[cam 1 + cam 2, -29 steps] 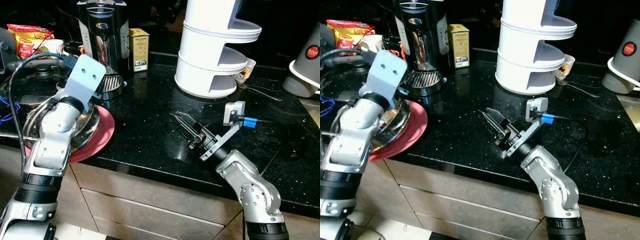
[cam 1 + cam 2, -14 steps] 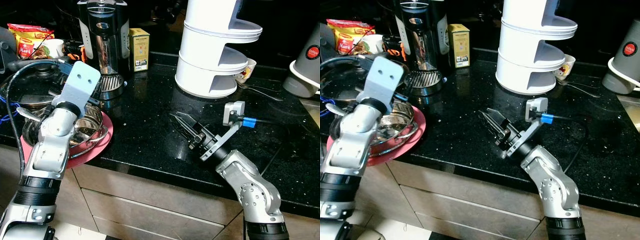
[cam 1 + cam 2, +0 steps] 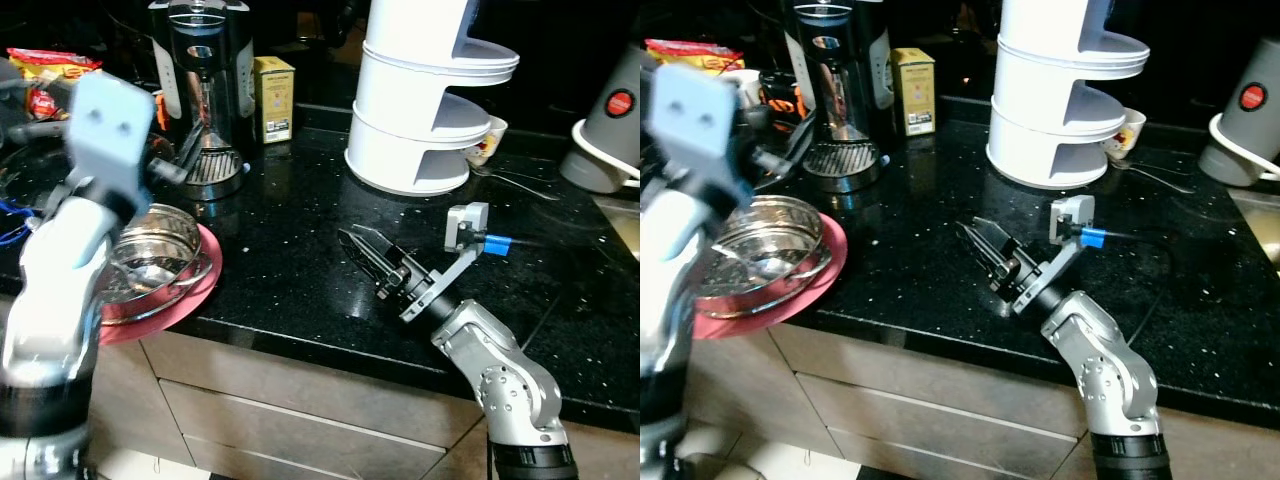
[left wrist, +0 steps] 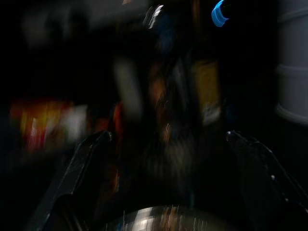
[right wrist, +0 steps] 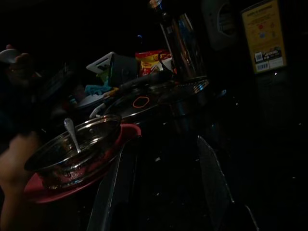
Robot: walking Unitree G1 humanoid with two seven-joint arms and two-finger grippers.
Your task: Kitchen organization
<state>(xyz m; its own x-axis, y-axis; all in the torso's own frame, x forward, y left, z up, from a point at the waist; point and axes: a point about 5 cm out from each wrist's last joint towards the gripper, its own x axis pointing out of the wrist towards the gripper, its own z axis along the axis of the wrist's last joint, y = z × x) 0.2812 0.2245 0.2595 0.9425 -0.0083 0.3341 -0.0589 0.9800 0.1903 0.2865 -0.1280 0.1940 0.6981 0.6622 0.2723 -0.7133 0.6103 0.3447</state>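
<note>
The black counter (image 3: 300, 260) is the biggest thing here, and it is full of kitchen stuff. At the back stands a tall white rack (image 3: 425, 100) with round shelves, and next to it is a shiny coffee maker (image 3: 205, 90) with a small yellow box (image 3: 274, 98) just beside it. A little cup (image 3: 490, 140) and a spoon lie by the foot of the rack. Near the front edge on the left sits a red plate (image 3: 190, 300), and on the plate rests a metal bowl (image 3: 155, 265) with a spoon (image 5: 72, 132) inside it. The plate hangs a bit over the edge of the counter. The left arm is blurry and lifted up above the bowl; the left gripper (image 4: 168, 159) shows two dark fingers spread apart with nothing between them, just above the shiny rim of the bowl. The right gripper (image 3: 368, 252) hovers low over the bare counter in the middle, fingers a little apart and holding nothing. The job looks like it is well under way, and the bowl and plate are probably what gets tidied. To do it well, the left arm should draw back and leave the bowl standing on the plate, so the plate does not slide off the edge.
</note>
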